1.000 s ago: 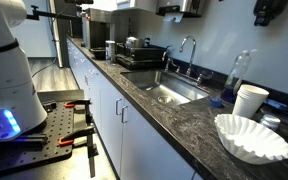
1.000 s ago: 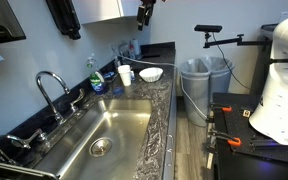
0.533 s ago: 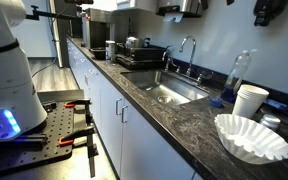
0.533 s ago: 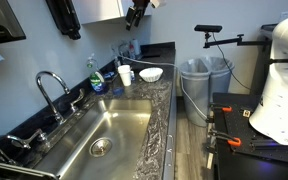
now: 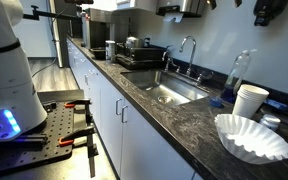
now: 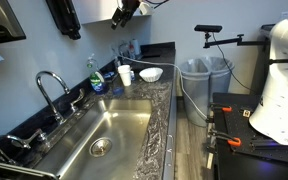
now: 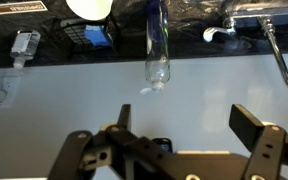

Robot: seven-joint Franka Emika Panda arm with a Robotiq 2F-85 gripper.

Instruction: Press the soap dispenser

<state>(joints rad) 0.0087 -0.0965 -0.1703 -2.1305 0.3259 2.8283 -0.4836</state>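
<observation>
One long, dark speckled surface (image 5: pixel 174 120) runs along the wall in both exterior views, with a steel sink (image 6: pixel 104 125) set into it. The white robot arm (image 6: pixel 279 90) rises at the side of the room, away from the wall, with two grey bins (image 6: pixel 199 75) between it and the end of the surface. A chrome tap (image 6: pixel 52 85) arches over the back of the basin. The soap dispenser (image 6: pixel 64 15), a dark box narrowing downward, hangs high on the wall above the tap. The gripper (image 6: pixel 120 14) is up at about the same height, further along the wall and clearly apart from the dispenser. In the wrist view its jaws stand spread wide with nothing between them, facing the pale wall. Lower down, a clear bottle (image 5: pixel 236 75) with blue liquid stands upright at the back of the surface, near a stack of white fluted filters (image 5: pixel 252 137) and a white cup (image 5: pixel 250 100).
</observation>
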